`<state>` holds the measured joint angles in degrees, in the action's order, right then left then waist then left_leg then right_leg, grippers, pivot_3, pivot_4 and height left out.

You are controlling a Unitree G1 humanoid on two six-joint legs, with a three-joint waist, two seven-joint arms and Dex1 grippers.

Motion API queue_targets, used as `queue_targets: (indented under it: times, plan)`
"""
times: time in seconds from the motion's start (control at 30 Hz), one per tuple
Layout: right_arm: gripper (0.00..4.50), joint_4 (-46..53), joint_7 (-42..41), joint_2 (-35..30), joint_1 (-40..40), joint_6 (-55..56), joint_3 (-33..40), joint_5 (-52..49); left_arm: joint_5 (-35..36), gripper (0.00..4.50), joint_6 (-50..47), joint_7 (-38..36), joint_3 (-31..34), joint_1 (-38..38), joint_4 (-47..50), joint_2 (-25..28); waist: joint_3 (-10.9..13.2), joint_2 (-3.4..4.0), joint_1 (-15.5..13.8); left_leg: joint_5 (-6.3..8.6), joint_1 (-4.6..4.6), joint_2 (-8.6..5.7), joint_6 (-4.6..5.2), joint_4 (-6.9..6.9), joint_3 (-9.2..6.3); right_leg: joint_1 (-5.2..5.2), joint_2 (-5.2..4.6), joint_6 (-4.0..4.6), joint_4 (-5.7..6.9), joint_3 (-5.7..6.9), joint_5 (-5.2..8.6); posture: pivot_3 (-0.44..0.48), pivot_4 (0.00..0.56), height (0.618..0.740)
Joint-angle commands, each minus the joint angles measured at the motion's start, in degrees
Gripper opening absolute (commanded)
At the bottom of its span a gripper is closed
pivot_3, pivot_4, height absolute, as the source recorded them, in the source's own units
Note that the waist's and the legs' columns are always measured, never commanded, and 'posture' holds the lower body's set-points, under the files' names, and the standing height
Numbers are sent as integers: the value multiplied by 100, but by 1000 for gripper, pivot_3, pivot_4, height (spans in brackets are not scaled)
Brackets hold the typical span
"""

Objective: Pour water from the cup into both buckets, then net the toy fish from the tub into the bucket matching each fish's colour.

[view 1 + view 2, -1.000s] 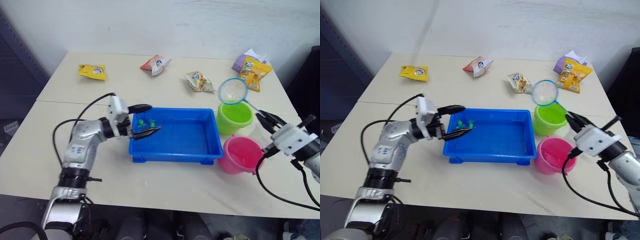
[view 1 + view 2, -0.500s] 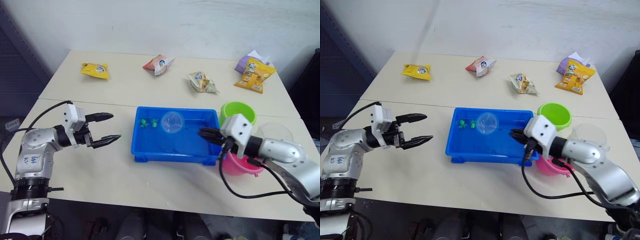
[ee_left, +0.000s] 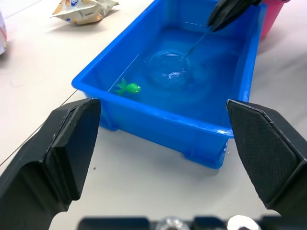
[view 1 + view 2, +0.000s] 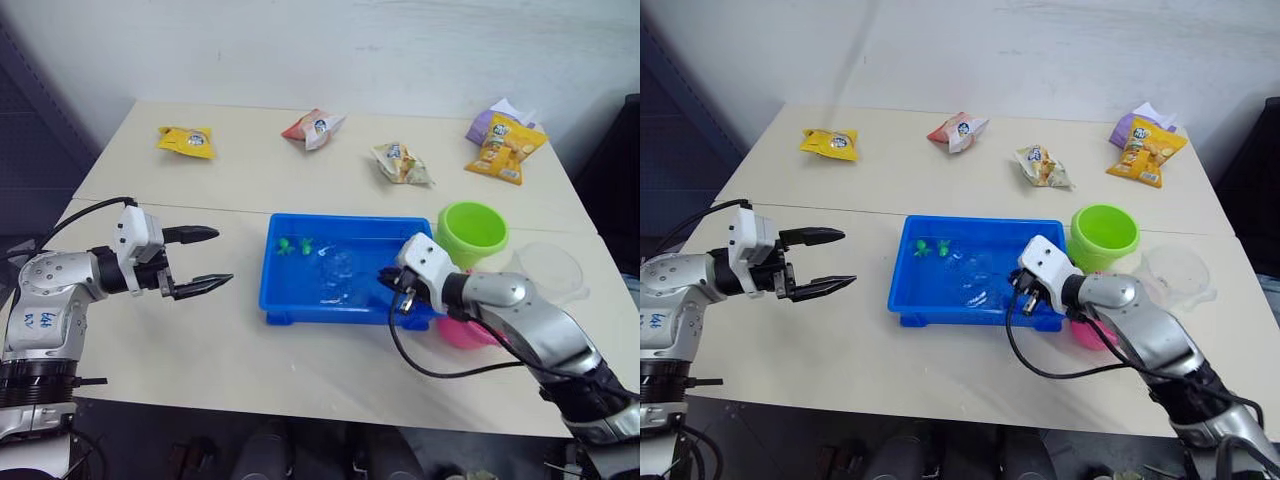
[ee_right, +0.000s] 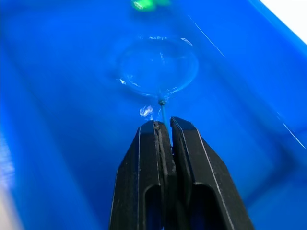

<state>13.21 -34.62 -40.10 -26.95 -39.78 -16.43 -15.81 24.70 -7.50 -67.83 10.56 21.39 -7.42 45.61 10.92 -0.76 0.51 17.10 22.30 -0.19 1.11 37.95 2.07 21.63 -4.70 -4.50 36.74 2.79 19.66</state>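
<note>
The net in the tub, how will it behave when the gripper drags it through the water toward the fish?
The net is held only by its thin handle in the right gripper, so it may flex or twist. Its hoop lies in the water of the tub, so drag seems likely. The green fish look tiny and may drift away.

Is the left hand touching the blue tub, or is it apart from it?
Apart. In the left eye view the open left hand hangs over bare table, with a clear strip of tabletop between its fingertips and the tub.
</note>
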Motion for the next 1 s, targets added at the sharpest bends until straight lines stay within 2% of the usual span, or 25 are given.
queue_targets:
  times: [0.03,0.47,1.0]
  plan:
    - [0,-98,10,195,-255,-243,-53,195,-234,4492,434,149,3,-19,88,-47,0,0,4,0,0,0,0,0,0,1,0,1,2,0,0,0,150,740]
    - [0,-756,-98,1189,-684,21,-16,468,-174,4492,244,276,-20,-60,152,-244,0,0,105,0,3,-1,0,0,2,4,1,1,27,2,0,0,150,740]
    - [0,-621,-122,1726,-643,-162,449,235,-183,4492,198,332,-16,-149,130,-406,0,0,112,0,2,-1,-1,-2,2,7,1,1,27,1,0,0,150,740]
